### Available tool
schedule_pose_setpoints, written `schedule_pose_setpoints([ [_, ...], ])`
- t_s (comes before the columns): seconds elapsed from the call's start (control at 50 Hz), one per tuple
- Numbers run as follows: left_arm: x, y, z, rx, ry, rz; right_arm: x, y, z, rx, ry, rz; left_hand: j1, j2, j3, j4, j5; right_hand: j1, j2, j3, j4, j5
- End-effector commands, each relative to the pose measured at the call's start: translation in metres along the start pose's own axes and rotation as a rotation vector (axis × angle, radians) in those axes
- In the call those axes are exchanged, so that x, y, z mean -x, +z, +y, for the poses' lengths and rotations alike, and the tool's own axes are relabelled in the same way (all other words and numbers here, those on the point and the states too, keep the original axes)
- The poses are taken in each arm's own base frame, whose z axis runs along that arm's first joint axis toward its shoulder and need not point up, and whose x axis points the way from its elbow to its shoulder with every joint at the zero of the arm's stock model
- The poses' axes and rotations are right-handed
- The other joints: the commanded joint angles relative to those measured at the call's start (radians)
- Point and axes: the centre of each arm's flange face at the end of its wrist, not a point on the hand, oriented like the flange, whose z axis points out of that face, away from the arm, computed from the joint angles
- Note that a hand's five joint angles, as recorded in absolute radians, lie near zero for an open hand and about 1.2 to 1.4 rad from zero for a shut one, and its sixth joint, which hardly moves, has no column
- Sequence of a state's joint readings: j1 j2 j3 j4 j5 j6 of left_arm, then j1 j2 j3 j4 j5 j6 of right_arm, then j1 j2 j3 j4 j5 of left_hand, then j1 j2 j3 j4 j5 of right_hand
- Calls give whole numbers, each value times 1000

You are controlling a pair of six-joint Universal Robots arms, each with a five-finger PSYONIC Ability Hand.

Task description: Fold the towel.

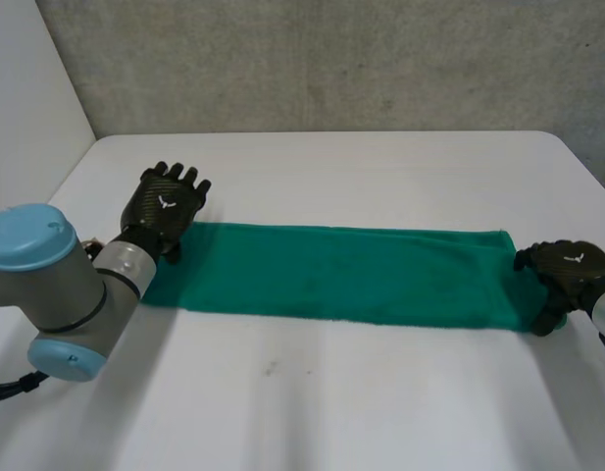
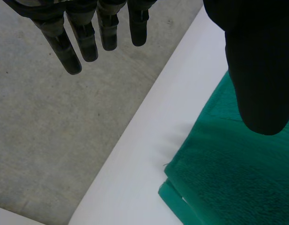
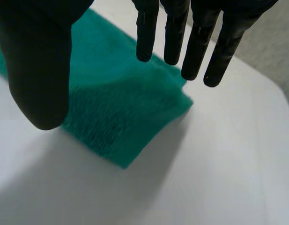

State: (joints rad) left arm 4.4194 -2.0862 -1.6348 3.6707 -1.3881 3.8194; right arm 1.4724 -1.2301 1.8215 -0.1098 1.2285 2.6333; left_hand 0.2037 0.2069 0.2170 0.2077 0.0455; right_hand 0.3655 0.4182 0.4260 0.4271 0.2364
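Closest sits my left arm [image 1: 57, 285], its left hand [image 1: 165, 206] at the green towel's [image 1: 341, 275] left end, fingers straight, gripping nothing. My right hand [image 1: 567, 280] hangs over the right end, fingers spread, thumb apart. I judge both are placed to bring the ends together. White worktop [image 1: 331, 402], grey wall [image 1: 331, 59] behind.

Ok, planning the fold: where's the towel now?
Head view: the towel lies across the table, its ends by the left hand and right hand.

We note a white table [image 1: 331, 392] with rounded far corners, a mottled grey wall [image 1: 331, 59] behind it and a plain white panel [image 1: 27, 88] at the far left.
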Motion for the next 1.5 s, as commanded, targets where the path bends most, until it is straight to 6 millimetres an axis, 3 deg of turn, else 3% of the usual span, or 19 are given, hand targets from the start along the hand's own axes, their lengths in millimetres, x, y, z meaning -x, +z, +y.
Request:
schedule_pose_setpoints([
  [0.02,-4,-1,4,12,-4,12,-1,19,17,30,7,0,-23,-26,-36,-26,-39,300,247,240,238,255],
  [0.08,-5,-2,5,13,-5,13,-3,22,20,37,9,2,-23,-26,-36,-26,-39,549,496,489,487,504],
  [0.1,-5,-2,5,13,-5,13,-8,24,20,39,10,21,-23,-26,-36,-26,-39,1026,973,965,964,980],
  [0.22,-4,-3,3,13,-4,10,-41,28,19,24,5,167,-23,-26,-36,-26,-39,1031,978,970,969,985],
  [0.4,-3,-7,4,23,-6,10,-93,27,-11,-2,-195,399,-23,-26,-36,-26,-39,1031,978,970,969,985],
  [0.52,1,-16,-3,18,-4,2,-95,27,-35,-39,-322,414,-23,-26,-36,-26,-39,1031,978,970,969,985],
  [0.64,3,-24,-6,20,-34,0,-10,24,-104,-290,-402,245,-25,-29,-39,-29,-42,1031,978,970,969,985],
  [0.7,8,-29,-10,14,-67,-13,24,17,-124,-382,-423,162,-25,-29,-39,-29,-42,1031,978,970,969,985],
  [0.72,10,-30,-12,12,-77,-18,52,10,-137,-451,-448,86,-23,-26,-36,-26,-39,1031,978,970,969,985],
  [0.78,14,-34,-15,6,-109,-29,97,-4,-152,-557,-485,-46,-23,-26,-36,-26,-39,1031,978,970,969,985],
  [0.8,17,-36,-17,2,-122,-34,129,-12,-154,-611,-508,-147,-23,-26,-36,-26,-39,1031,978,970,969,985],
  [0.88,21,-41,-19,8,-137,-45,201,-24,-141,-681,-555,-386,-23,-26,-36,-26,-39,1031,978,970,969,985],
  [0.96,21,-45,-17,20,-143,-42,253,-32,-122,-706,-586,-554,-23,-26,-36,-26,-39,1031,978,970,969,985],
  [1.1,21,-47,-15,33,-147,-37,295,-20,-74,-611,-644,-664,-25,-29,-39,-29,-42,950,898,890,889,905],
  [1.18,18,-46,-18,22,-146,-30,287,-12,-81,-572,-652,-579,-25,-29,-39,-29,-42,-148,-201,-208,-210,-193],
  [1.26,20,-43,-24,-1,-149,-33,273,-10,-96,-544,-596,-484,-28,-32,-42,-32,-45,-191,-244,-251,-253,-236],
  [1.3,19,-42,-30,-21,-155,-31,255,-19,-118,-549,-499,-427,-23,-26,-36,-26,-39,-191,-244,-251,-253,-236],
  [1.36,4,-40,-59,-109,-201,15,231,-28,-135,-529,-311,-408,-17,-20,-30,-21,-33,-191,-244,-251,-253,-236],
  [1.5,-16,-36,-87,-185,-334,83,181,-24,-116,-379,-65,-363,-2,-5,-15,-6,-18,-191,-244,-251,-253,-236],
])
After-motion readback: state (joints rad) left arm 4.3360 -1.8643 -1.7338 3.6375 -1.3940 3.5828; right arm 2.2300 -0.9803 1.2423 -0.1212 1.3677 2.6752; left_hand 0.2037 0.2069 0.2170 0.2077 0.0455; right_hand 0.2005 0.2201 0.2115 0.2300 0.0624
